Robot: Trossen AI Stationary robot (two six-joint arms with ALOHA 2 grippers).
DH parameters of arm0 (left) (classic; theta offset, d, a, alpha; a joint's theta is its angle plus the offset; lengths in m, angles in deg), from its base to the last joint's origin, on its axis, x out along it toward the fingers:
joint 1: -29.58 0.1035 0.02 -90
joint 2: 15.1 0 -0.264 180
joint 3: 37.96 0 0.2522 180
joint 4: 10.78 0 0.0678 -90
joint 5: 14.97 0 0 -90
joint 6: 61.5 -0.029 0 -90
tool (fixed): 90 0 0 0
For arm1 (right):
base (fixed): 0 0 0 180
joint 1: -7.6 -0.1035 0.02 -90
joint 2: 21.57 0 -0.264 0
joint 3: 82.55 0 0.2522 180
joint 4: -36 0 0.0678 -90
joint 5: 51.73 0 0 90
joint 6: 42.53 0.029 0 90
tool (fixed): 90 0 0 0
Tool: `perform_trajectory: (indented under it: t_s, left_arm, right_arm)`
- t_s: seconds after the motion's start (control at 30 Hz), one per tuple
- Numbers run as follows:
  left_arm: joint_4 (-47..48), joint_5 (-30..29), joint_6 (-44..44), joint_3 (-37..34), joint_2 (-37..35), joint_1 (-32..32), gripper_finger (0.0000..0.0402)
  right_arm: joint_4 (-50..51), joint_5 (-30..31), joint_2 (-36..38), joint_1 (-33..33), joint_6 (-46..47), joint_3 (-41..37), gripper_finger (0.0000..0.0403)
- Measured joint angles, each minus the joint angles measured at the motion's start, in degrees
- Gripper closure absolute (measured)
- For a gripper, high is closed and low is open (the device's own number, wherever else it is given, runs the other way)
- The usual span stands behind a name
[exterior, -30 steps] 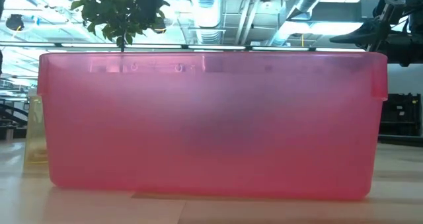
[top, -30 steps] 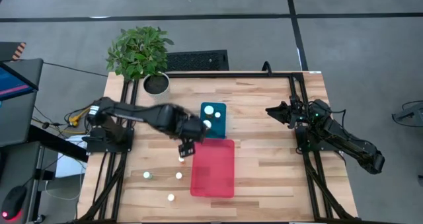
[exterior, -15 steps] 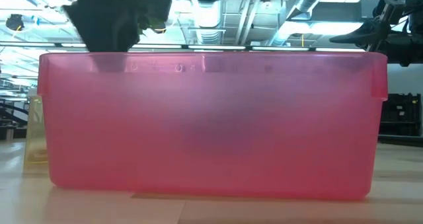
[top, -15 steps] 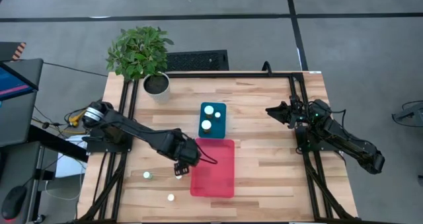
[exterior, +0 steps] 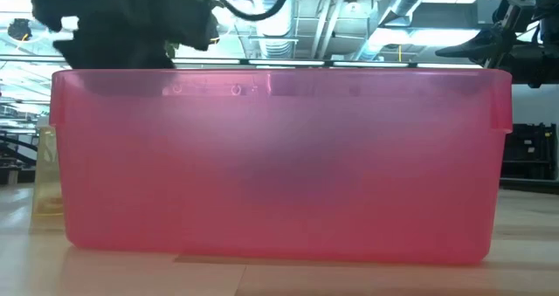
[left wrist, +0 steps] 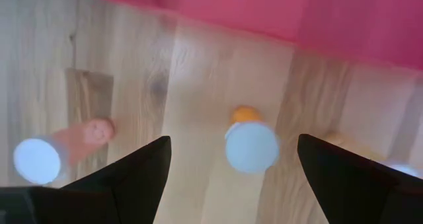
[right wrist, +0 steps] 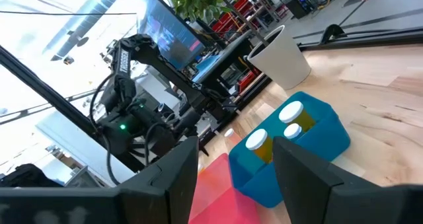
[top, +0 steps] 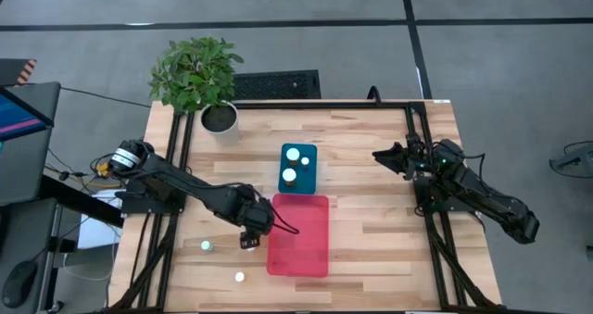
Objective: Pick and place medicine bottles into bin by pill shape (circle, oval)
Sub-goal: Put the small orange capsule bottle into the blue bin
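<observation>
My left gripper [top: 248, 237] [left wrist: 232, 142] is open above a medicine bottle [left wrist: 251, 147] with a white cap and orange body. The bottle stands on the table just left of the red bin [top: 298, 235], between the fingers and untouched. Another bottle [left wrist: 36, 160] [top: 206, 245] stands further left, and a third [top: 239, 278] nearer the front edge. The blue bin [top: 298, 168] holds three bottles [right wrist: 291, 113]. My right gripper [top: 380, 155] [right wrist: 236, 145] is open and waits at the table's right side.
A potted plant in a white pot [top: 220, 118] stands at the far left corner. In the low view the red bin's wall [exterior: 279, 165] fills the picture, with my left arm [exterior: 122, 25] dark behind it. Bare wood [top: 371, 221] lies between the bins and my right arm.
My left gripper has gone from beside the blue bin toward the table's near edge and a little left. It has come down over the bottle beside the red bin. The bottles on the table have stayed where they were.
</observation>
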Motion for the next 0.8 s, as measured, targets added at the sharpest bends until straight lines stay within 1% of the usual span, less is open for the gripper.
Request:
perform_trajectory:
  t_s: [0.1, 0.2, 0.53, 0.63, 0.8]
  left_arm:
    - [-0.16, 1.74, -1.06, -0.6, 0.0, 0.76, 0.0091]
    - [-1.42, 2.36, -2.29, -0.93, 0.02, 0.81, 0.0112]
    - [-1.97, 0.88, -3.03, -1.99, 0.05, 0.81, 0.0188]
    - [-2.72, 1.11, -3.93, -2.0, 0.07, 0.81, 0.0201]
    - [-2.92, 1.26, -4.35, -2.0, 0.07, 0.84, 0.0209]
  right_arm:
    - [0.0, 0.0, 0.0, 0.0, 0.34, -0.01, 0.0198]
    - [0.0, 0.0, 0.0, 0.0, 0.35, -0.01, 0.0198]
    - [0.0, 0.0, 0.0, 0.0, 0.46, -0.02, 0.0198]
    - [0.0, 0.0, 0.0, 0.0, 0.51, 0.0, 0.0198]
    - [0.0, 0.0, 0.0, 0.0, 0.51, 0.0, 0.0198]
